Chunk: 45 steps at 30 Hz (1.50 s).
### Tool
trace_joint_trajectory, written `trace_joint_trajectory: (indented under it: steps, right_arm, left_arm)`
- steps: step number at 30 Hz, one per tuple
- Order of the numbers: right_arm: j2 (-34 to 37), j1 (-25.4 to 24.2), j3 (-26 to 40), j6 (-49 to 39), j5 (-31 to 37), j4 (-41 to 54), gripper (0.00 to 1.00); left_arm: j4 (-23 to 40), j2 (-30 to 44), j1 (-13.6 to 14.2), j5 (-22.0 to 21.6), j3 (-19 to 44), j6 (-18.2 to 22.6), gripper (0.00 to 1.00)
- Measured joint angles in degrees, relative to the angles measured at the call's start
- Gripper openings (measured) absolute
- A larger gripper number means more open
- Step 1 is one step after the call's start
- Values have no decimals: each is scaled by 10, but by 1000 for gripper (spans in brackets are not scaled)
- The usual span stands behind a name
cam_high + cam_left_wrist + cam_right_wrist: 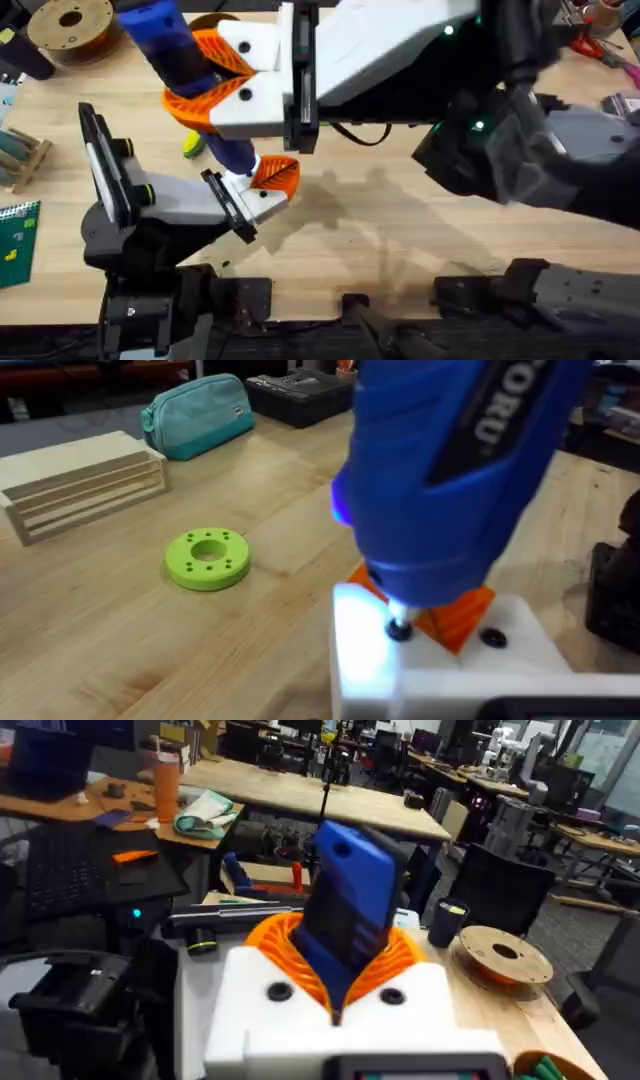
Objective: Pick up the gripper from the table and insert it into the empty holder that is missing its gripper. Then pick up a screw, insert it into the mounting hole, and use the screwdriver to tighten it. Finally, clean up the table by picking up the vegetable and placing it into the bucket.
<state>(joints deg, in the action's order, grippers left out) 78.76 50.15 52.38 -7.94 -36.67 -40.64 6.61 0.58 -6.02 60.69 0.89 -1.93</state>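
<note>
My right gripper (215,75) reaches across to the left and is shut on the blue screwdriver (160,30), which stands tilted between its orange pads (400,955). The screwdriver's (450,470) metal tip rests on a dark screw (399,630) in the white holder (365,660), lit by the tool's lamp. The orange gripper wedge (460,615) sits in that holder, at the end of my left arm (250,198). The yellow-green vegetable (193,146) lies on the table just left of the screwdriver. An orange rim with green below, probably the bucket (545,1065), peeks in at a corner.
A green ring disc (207,557), a slatted wooden block (80,480) and a teal pouch (197,415) lie beyond the holder. A filament spool (70,25) stands at the back left, a wooden rack (20,155) at the left edge.
</note>
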Motion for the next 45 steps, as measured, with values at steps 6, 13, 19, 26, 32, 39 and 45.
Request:
trace_joint_trajectory:
  steps: [6,13,19,26,32,39,45]
  right_arm:
    - [0,0,0,0,2,1,9]
    - [0,0,0,0,4,-3,9]
    - [0,0,21,0,4,-20,9]
    - [1,-14,86,1,1,48,9]
    - [1,-58,153,-47,5,321,9]
    - [1,-164,264,-182,52,567,9]
    - [1,-242,270,-285,101,679,9]
  left_arm:
    - [0,0,0,0,0,0,5]
    - [0,0,0,0,0,0,5]
    - [0,0,0,0,0,0,5]
    - [0,0,0,0,0,0,5]
    - [0,0,0,0,0,0,5]
    - [0,0,0,0,0,0,5]
    - [0,0,0,0,0,0,5]
